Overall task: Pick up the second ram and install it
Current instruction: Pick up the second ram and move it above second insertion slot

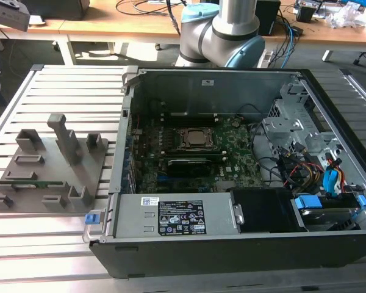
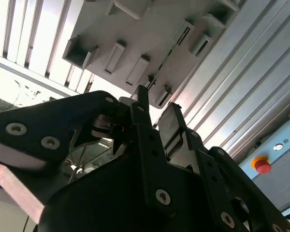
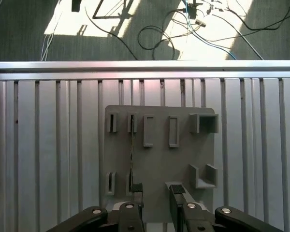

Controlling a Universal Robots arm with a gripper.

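The second ram [image 1: 32,182] is a thin green stick standing on edge in slots of the grey tray [image 1: 100,162], at the exterior view's left. In the first wrist view the ram [image 3: 131,154] shows edge-on as a dark thin line between two slotted blocks of the tray [image 3: 159,164]. My gripper [image 3: 156,194] hangs above the tray, open, with one finger [image 3: 136,191] over the ram's near end and nothing held. In the second wrist view the gripper [image 2: 156,104] has its dark fingers apart, pointing at the ram [image 2: 157,72] in the tray [image 2: 150,29].
An open computer case [image 1: 201,223] lies at the exterior view's right, its green motherboard [image 1: 232,149] inside with a processor socket [image 1: 194,138] and cables [image 1: 305,171]. The arm's base [image 1: 222,30] stands behind the case. Everything rests on a slatted aluminium table [image 1: 55,82].
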